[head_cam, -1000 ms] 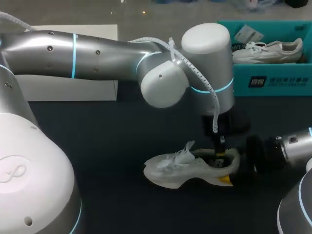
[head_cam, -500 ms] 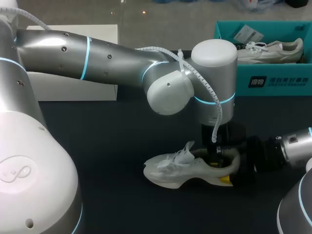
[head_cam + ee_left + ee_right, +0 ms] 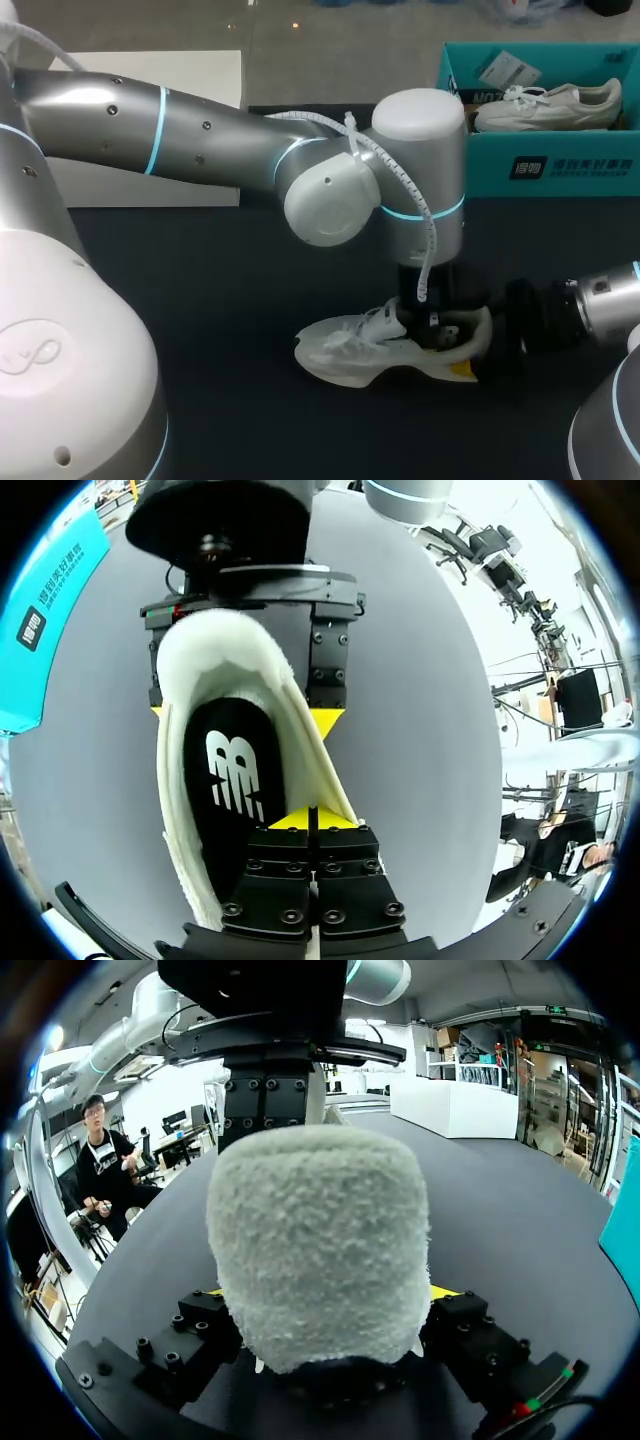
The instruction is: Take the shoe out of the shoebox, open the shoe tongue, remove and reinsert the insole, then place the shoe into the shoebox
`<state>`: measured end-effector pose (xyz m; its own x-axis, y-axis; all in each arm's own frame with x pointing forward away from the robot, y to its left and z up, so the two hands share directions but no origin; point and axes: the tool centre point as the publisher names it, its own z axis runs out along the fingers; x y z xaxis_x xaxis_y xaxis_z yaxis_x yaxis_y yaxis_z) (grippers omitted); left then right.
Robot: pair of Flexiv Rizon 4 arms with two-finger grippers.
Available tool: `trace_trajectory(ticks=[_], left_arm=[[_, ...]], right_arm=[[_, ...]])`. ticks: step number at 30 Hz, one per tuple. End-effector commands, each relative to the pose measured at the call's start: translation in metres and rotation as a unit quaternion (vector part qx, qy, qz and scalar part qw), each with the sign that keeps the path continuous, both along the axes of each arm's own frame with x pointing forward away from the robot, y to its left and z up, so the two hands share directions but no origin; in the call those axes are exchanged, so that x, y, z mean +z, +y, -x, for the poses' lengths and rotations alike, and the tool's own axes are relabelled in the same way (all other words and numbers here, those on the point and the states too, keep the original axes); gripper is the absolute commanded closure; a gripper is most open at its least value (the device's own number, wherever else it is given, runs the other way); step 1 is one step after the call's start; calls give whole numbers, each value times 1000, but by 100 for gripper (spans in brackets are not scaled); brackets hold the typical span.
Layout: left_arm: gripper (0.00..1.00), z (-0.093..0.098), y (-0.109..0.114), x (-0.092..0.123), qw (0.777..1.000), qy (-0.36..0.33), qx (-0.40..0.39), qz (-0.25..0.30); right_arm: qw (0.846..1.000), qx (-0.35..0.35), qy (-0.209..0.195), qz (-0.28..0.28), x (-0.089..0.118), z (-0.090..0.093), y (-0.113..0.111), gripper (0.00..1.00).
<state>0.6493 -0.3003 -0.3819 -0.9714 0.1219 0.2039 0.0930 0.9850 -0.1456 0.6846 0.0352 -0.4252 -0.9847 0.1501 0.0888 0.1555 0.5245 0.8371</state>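
Shoe gripped at the heel on the worktop, its mate in the box.
Nearest, the shoe [image 3: 365, 352] stands on the dark worktop [image 3: 230, 300]. The right jaws clamp its fleecy heel from both sides, and the left jaws, closed tip to tip, sit at the collar's edge. Only the left wrist view shows the black insole [image 3: 232, 780] lying inside. Farther back, the teal shoebox [image 3: 480, 170] holds a second shoe [image 3: 545, 105] and a card [image 3: 505, 68].

I see the white shoe [image 3: 350, 352] upright on its sole about midway between the table's front and back edges, right of the middle, with its toe toward the left edge and its fleecy heel toward the right. Its black insole [image 3: 232, 780] lies inside. The teal shoebox [image 3: 560, 168] stands open at the far right corner, holding a second white shoe [image 3: 545, 105].
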Motion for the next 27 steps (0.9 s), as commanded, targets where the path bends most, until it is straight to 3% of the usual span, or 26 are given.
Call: trace_trajectory(ticks=[1,11,12,15,18,19,20,24,25,27], left_arm=[[100,-2,1,-12,1000,8,0,-1],[100,6,3,-19,1000,19,-23,-6],[95,6,4,-20,1000,19,-23,-7],[65,5,5,-22,1000,20,-20,-7],[45,3,6,-25,1000,14,-16,-9],[44,3,6,-25,1000,10,-17,-7],[51,2,5,-26,1000,2,-18,1],[53,-3,4,-31,1000,-23,-17,4],[49,-6,5,-33,1000,-22,-14,5],[23,-10,7,-37,1000,-30,-9,4]], right_arm=[[1000,-1,-1,1,0,1,-1,100],[1000,-1,-1,1,0,1,-1,100],[1000,-1,-1,1,0,1,-1,100],[1000,-1,-1,1,0,1,-1,100],[1000,-1,-1,1,0,1,-1,100],[1000,-1,-1,1,0,1,-1,100],[1000,-1,-1,1,0,1,-1,100],[1000,-1,-1,1,0,1,-1,100],[1000,-1,-1,1,0,1,-1,100],[1000,-1,-1,1,0,1,-1,100]])
